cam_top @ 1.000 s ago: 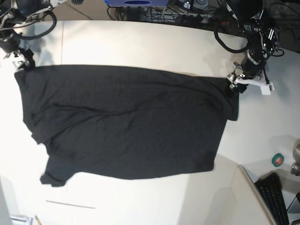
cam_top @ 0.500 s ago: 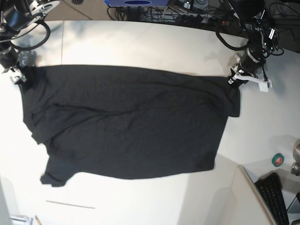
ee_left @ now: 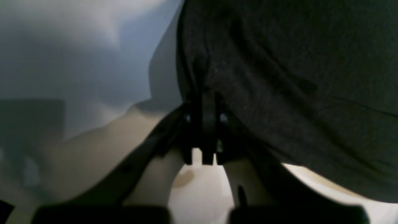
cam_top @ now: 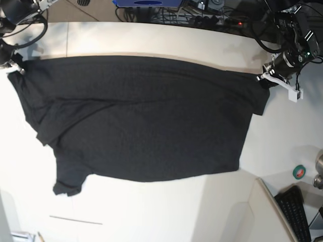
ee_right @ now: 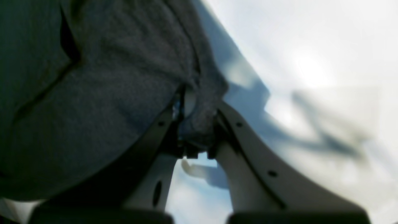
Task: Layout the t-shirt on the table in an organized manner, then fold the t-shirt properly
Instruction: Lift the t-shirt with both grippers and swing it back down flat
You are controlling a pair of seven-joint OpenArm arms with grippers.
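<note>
Large black short-sleeved soft cloth t-shirt spread wide across the off-white smooth tabletop, plain black side up, long creases running across, one sleeve bunched at the near corner. No print, label or readable writing visible. Left gripper clamped shut on one far corner of the shirt; right gripper pinched closed on the opposite far corner, fabric bunched between its jaws.

right wrist view blurred — t-shirt hem soft; right end effector cut off at base view's edge.
</note>
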